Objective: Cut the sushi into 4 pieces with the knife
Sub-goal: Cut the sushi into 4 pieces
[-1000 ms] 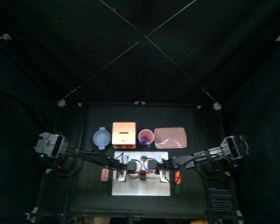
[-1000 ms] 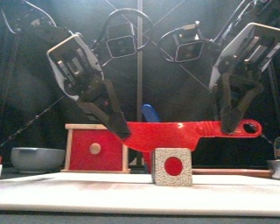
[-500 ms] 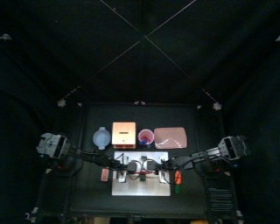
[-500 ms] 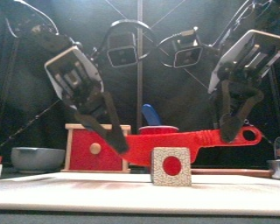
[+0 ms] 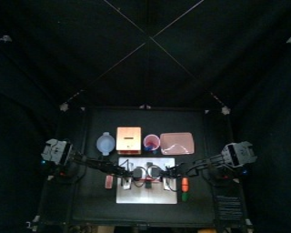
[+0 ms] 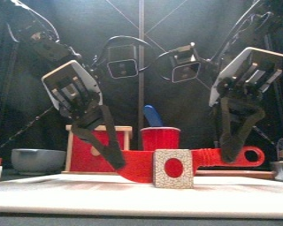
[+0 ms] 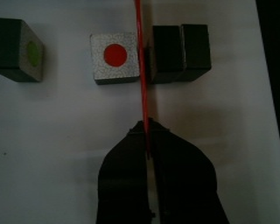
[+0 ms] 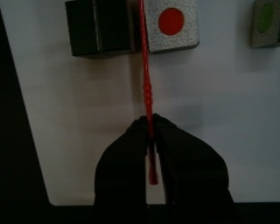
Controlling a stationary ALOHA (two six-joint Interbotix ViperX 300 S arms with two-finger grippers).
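Lower than before, the red toy knife [image 6: 221, 158], gripped at each end by my left gripper [image 6: 113, 157] and right gripper [image 6: 233, 152], sits in the seam between the red-centred sushi slice [image 7: 113, 56] and dark green double block [image 7: 181, 52] on the white cutting board [image 6: 61, 187], so I must keep both ends level.

You had the black table [image 5: 99, 207] carrying a white cutting board [image 5: 148, 194] near its front edge. Behind the board, a row stood directly on the table: a blue-grey bowl [image 5: 105, 143] at the left, then a pale wooden box [image 5: 128, 139] with a red drawer front, a red cup [image 5: 152, 142], and a flat pink tray [image 5: 177, 143] at the right. A small red toy [image 5: 109, 181] lay just beside the board's left edge, and an orange and green one by its right edge.
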